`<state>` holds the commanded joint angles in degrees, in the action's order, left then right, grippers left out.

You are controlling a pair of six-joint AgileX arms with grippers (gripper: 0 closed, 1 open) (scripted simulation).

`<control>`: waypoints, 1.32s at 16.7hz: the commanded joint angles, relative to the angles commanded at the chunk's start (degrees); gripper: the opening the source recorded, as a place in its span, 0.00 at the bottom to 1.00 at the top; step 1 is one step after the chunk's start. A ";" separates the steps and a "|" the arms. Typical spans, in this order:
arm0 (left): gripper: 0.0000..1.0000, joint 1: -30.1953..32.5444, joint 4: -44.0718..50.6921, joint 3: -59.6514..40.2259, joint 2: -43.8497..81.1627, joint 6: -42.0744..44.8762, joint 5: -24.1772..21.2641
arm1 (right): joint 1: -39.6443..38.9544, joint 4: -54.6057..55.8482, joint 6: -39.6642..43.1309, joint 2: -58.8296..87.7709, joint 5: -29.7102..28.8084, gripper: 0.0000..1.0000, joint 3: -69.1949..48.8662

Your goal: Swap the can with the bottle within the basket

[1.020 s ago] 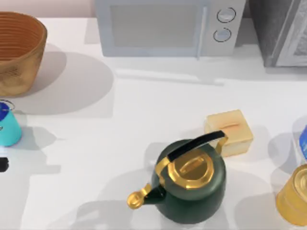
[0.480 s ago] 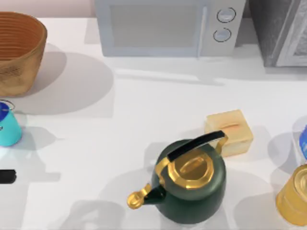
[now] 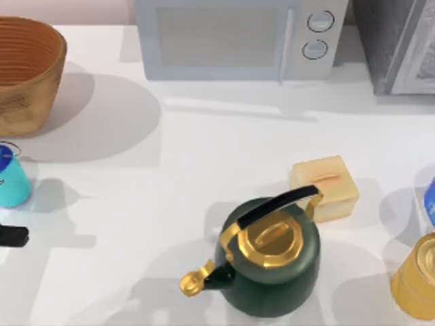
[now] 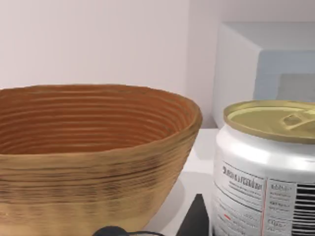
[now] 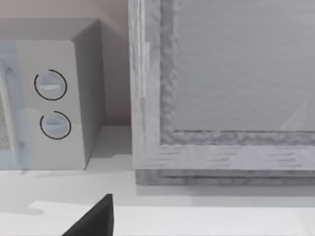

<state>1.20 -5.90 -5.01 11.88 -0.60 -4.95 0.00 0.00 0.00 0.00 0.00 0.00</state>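
so the can [image 3: 9, 175] stands upright beside the basket [image 3: 27, 71] — left gripper [image 3: 12, 236] nearest, just below it — can't tell its fingers.

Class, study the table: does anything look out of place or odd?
The white can stands upright outside the wicker basket, not in it: odd for a swap within it. Nothing looks spilled.

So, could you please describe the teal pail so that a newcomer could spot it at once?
Find the brown wicker basket at the table's far left corner. Just in front of it, at the left edge, stands the teal pail. Its blue top sets it apart from the gold canister on the far right.
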 joint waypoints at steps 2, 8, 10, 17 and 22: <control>0.00 1.08 -3.96 -3.42 7.83 -0.27 -3.59 | 0.00 0.00 0.00 0.00 0.00 1.00 0.00; 0.00 5.60 -19.87 -17.50 39.15 -0.73 -18.32 | 0.00 0.00 0.00 0.00 0.00 1.00 0.00; 0.00 7.40 -26.02 -23.02 51.18 -0.78 -24.08 | 0.00 0.00 0.00 0.00 0.00 1.00 0.00; 0.00 13.97 -47.90 -42.87 93.17 -0.29 -44.52 | 0.00 0.00 0.00 0.00 0.00 1.00 0.00; 0.00 18.04 -61.10 -55.10 117.65 0.73 -56.79 | 0.00 0.00 0.00 0.00 0.00 1.00 0.00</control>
<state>19.24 -67.00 -60.11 129.53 0.13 -61.74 0.00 0.00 0.00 0.00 0.00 0.00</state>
